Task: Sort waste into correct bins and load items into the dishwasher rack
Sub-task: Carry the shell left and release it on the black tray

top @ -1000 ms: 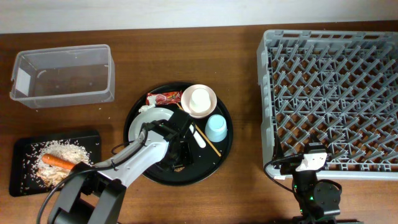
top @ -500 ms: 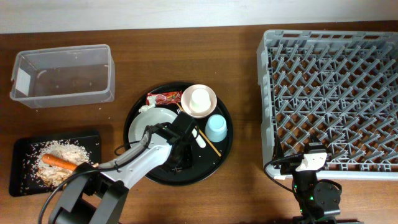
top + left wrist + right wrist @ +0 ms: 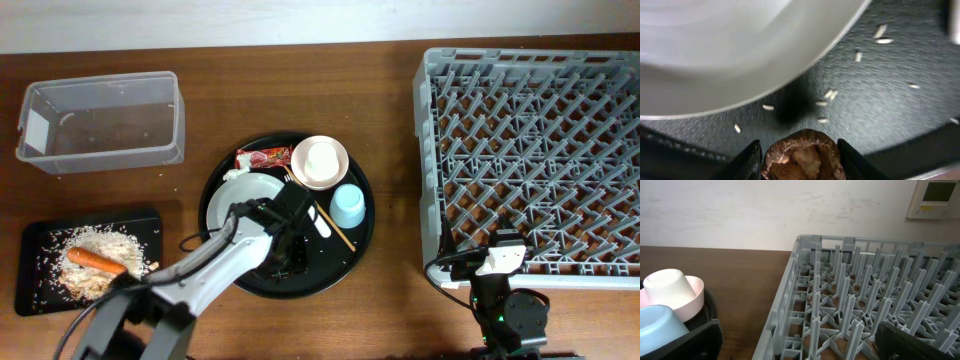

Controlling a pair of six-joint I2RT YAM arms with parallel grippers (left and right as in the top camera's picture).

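Observation:
My left gripper (image 3: 288,250) is over the round black tray, by the pale grey plate (image 3: 245,195). In the left wrist view it (image 3: 801,162) is shut on the brown food lump (image 3: 802,159), with the plate's rim (image 3: 740,55) just beyond. The red wrapper (image 3: 263,157) and white tissue (image 3: 233,174) lie at the tray's back left. The rice heap (image 3: 100,245) and carrot (image 3: 95,260) lie in the shallow black tray (image 3: 40,240). The clear tub (image 3: 100,122) holds only specks. My right gripper (image 3: 498,258) is open and empty at the grey rack's (image 3: 530,150) front edge.
The round black tray (image 3: 340,262) also holds the pinkish bowl (image 3: 335,172) with the white cup (image 3: 322,158) in it, the blue cup (image 3: 347,207), the white fork (image 3: 322,225) and the chopsticks (image 3: 338,232). Loose rice grains (image 3: 827,93) dot the tray.
My left arm has shifted slightly over the round tray, and its gripper stays by the plate's near edge. The right arm has not moved.

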